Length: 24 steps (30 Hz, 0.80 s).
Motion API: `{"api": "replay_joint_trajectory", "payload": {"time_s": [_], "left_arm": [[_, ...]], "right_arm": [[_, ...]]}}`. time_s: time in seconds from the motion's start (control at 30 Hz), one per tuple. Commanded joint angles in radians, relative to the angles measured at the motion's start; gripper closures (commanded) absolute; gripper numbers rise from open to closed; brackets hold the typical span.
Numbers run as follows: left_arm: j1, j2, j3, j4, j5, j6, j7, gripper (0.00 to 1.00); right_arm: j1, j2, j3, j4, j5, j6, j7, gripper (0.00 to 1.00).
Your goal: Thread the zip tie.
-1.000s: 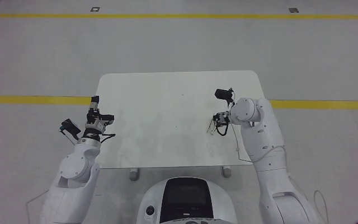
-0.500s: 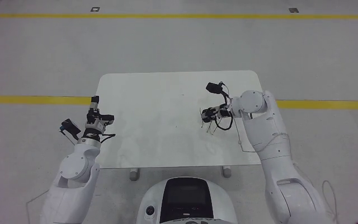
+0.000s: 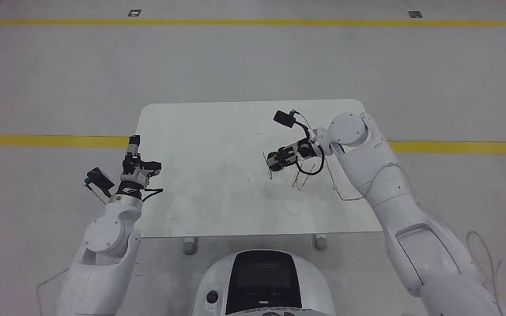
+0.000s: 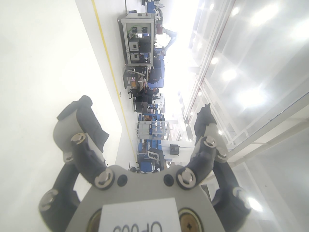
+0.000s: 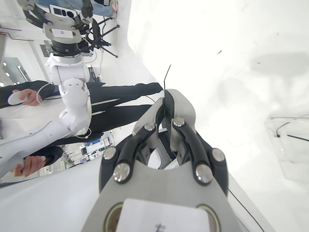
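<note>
zip tie [image 5: 164,83] sticking out from between right gripper [image 5: 165,98] jaws, clear box [image 5: 289,155] cut off at edge

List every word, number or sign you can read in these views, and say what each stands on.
No text reads whole.
Left label, on the base of the left gripper: upside down and cut off by the picture's edge.
Right label, on the base of the right gripper: cut off, unreadable.
Floor plates beyond the table, top view: too small to read.
</note>
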Motion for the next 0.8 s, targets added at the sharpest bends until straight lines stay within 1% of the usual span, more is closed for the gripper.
{"api": "replay_joint_trajectory", "payload": {"time_s": [0.0,0.07,0.1,0.17,0.23,0.27,0.37,0.43,0.47,0.7,0.73,0.77], "left_arm": [[0.0,0.0,0.0,0.0,0.0,0.0,0.0,0.0],[0.0,0.0,0.0,0.0,0.0,0.0,0.0,0.0],[0.0,0.0,0.0,0.0,0.0,0.0,0.0,0.0],[0.0,0.0,0.0,0.0,0.0,0.0,0.0,0.0],[0.0,0.0,0.0,0.0,0.0,0.0,0.0,0.0],[0.0,0.0,0.0,0.0,0.0,0.0,0.0,0.0],[0.0,0.0,0.0,0.0,0.0,0.0,0.0,0.0],[0.0,0.0,0.0,0.0,0.0,0.0,0.0,0.0],[0.0,0.0,0.0,0.0,0.0,0.0,0.0,0.0],[0.0,0.0,0.0,0.0,0.0,0.0,0.0,0.0],[0.0,0.0,0.0,0.0,0.0,0.0,0.0,0.0],[0.0,0.0,0.0,0.0,0.0,0.0,0.0,0.0]], "right_arm": [[0.0,0.0,0.0,0.0,0.002,0.0,0.0,1.0],[-0.003,0.0,0.0,-0.002,0.005,0.001,-0.007,1.0],[-0.009,0.001,0.003,-0.011,0.014,0.017,-0.024,1.0],[-0.006,0.002,0.02,-0.01,0.084,0.055,0.0,1.0],[0.002,0.004,0.013,0.007,0.144,0.107,0.0,1.0],[0.008,0.005,0.015,0.015,0.175,0.121,0.0,1.0],[0.024,0.009,-0.014,0.053,0.278,0.208,0.0,1.0],[0.029,0.011,-0.041,0.079,0.417,0.276,0.0,1.0],[0.031,0.015,-0.038,0.085,0.45,0.268,0.0,1.0],[0.031,0.015,-0.038,0.085,0.45,0.268,0.0,1.0],[0.021,0.014,-0.034,0.078,0.469,0.274,-0.019,1.0],[0.016,0.011,-0.033,0.072,0.51,0.318,-0.005,1.0]]}}
